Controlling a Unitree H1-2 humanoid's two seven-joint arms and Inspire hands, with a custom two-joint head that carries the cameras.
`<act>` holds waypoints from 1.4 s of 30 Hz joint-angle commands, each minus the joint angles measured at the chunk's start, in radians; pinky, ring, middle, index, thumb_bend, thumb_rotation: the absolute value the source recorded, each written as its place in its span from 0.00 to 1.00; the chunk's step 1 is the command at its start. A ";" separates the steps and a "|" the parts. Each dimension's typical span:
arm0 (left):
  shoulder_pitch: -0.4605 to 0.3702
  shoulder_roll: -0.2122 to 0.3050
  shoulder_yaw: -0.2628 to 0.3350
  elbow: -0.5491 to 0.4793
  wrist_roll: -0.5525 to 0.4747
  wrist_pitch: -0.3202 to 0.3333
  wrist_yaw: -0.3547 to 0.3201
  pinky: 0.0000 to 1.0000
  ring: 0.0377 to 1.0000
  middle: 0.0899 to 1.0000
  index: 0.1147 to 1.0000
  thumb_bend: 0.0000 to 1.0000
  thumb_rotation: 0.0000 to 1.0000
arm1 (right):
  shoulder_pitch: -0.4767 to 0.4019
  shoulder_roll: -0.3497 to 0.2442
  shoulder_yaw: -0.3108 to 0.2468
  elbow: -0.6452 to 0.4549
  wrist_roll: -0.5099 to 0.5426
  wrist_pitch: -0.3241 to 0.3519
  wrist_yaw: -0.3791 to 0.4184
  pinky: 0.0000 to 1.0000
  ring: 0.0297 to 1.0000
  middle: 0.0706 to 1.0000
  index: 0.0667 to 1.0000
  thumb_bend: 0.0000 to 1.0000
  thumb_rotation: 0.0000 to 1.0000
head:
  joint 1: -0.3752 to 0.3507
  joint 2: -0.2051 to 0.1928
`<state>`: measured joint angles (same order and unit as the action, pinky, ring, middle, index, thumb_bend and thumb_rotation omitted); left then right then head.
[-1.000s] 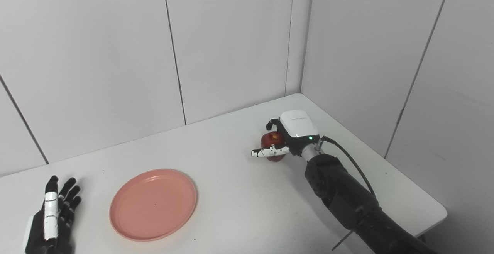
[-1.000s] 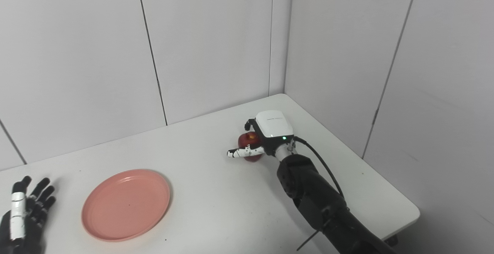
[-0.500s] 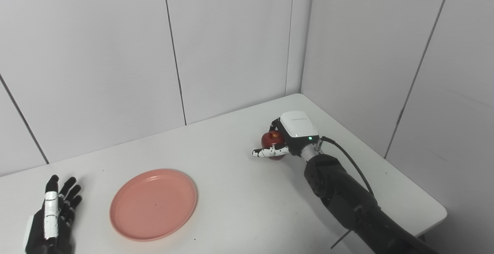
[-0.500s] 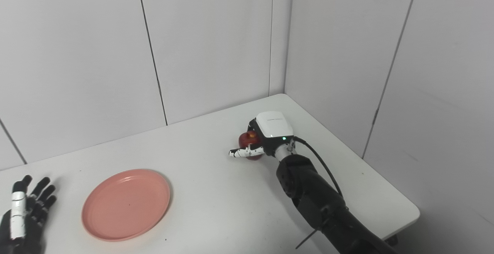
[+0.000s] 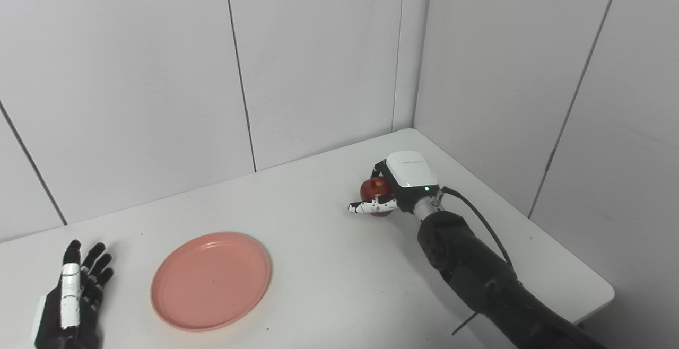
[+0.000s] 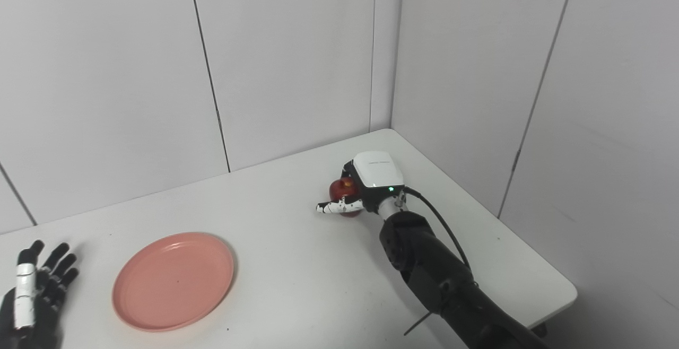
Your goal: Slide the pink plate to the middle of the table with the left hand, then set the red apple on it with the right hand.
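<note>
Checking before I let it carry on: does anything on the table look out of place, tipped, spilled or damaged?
Nothing stands out. The pink plate lies flat and empty on the white table, the right hand is closed around the red apple near the far right corner, and the left hand rests open beside the plate. No spills or visible damage.

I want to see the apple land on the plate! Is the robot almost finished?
About halfway. Done: the pink plate lies on the table, and the left hand rests open beside it, not touching. In hand: the right hand is wrapped around the red apple near the far corner. Left: carry the apple over and set it on the empty plate.
</note>
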<state>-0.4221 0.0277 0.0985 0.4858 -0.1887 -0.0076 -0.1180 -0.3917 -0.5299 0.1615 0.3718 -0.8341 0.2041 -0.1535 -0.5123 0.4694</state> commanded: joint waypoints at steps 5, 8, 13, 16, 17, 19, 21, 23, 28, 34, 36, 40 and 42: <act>-0.012 0.008 -0.002 0.013 0.001 0.020 0.000 0.94 0.92 0.91 1.00 0.75 0.87 | -0.029 -0.031 0.006 -0.042 -0.002 -0.002 0.001 0.20 0.24 0.30 0.44 0.48 0.41 | 0.002 0.000; -0.013 0.008 -0.001 0.020 0.002 0.017 0.001 0.93 0.91 0.90 1.00 0.74 0.87 | -0.032 -0.031 0.006 -0.078 -0.002 0.000 0.009 0.18 0.22 0.28 0.42 0.48 0.42 | 0.013 0.005; -0.015 0.002 0.003 0.035 -0.009 0.009 -0.004 0.95 0.91 0.92 1.00 0.75 0.84 | -0.044 -0.030 0.007 -0.146 -0.010 0.001 0.033 0.13 0.17 0.21 0.31 0.49 0.41 | 0.036 0.014; -0.028 0.003 0.005 0.092 -0.006 -0.025 -0.011 0.97 0.93 0.93 1.00 0.76 0.84 | -0.055 -0.030 0.011 -0.190 -0.019 -0.006 0.047 0.13 0.16 0.21 0.30 0.49 0.39 | 0.071 0.026; -0.034 0.003 0.006 0.115 -0.004 -0.040 -0.014 0.97 0.92 0.93 1.00 0.77 0.84 | -0.059 -0.029 0.012 -0.208 -0.020 -0.004 0.058 0.12 0.15 0.20 0.30 0.49 0.40 | 0.081 0.028; -0.045 0.003 0.009 0.163 -0.005 -0.076 -0.020 0.93 0.90 0.91 1.00 0.79 0.82 | -0.066 -0.026 0.011 -0.240 -0.017 -0.001 0.082 0.11 0.14 0.19 0.31 0.49 0.44 | 0.105 0.033; -0.050 -0.001 0.009 0.187 0.000 -0.100 -0.018 0.91 0.89 0.90 1.00 0.79 0.82 | -0.073 -0.026 0.013 -0.264 -0.018 -0.005 0.101 0.12 0.15 0.21 0.33 0.48 0.46 | 0.123 0.036; -0.052 -0.005 0.007 0.199 0.006 -0.112 -0.013 0.90 0.88 0.89 1.00 0.80 0.81 | -0.083 -0.025 0.019 -0.285 -0.023 -0.005 0.127 0.18 0.23 0.30 0.47 0.48 0.51 | 0.136 0.037; -0.053 -0.016 0.005 0.213 0.005 -0.122 -0.015 0.91 0.89 0.90 1.00 0.80 0.81 | -0.101 -0.011 0.039 -0.315 -0.036 -0.030 0.136 0.16 0.20 0.26 0.38 0.49 0.48 | 0.168 0.039; -0.051 -0.030 0.000 0.219 0.011 -0.133 -0.008 0.90 0.89 0.91 1.00 0.82 0.80 | -0.119 0.016 0.059 -0.331 -0.050 -0.011 0.170 0.14 0.18 0.22 0.32 0.51 0.47 | 0.236 0.046; -0.047 -0.037 -0.006 0.214 0.020 -0.133 0.002 0.89 0.88 0.91 1.00 0.82 0.80 | -0.128 0.025 0.072 -0.308 -0.057 -0.037 0.153 0.13 0.16 0.21 0.31 0.51 0.46 | 0.282 0.047; -0.040 -0.055 -0.011 0.195 0.029 -0.122 0.018 0.89 0.88 0.90 1.00 0.80 0.80 | -0.146 0.039 0.090 -0.264 -0.047 -0.073 0.134 0.14 0.18 0.22 0.33 0.50 0.45 | 0.344 0.050; -0.037 -0.060 -0.014 0.185 0.029 -0.114 0.024 0.88 0.88 0.91 1.00 0.79 0.80 | -0.156 0.051 0.098 -0.244 -0.042 -0.088 0.130 0.15 0.18 0.23 0.34 0.50 0.43 | 0.361 0.050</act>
<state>-0.4931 -0.0118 0.0933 0.6484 -0.1637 -0.1424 -0.0978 -0.4797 -0.4773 0.2674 0.1404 -0.8779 0.1583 0.0111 -0.1520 0.5185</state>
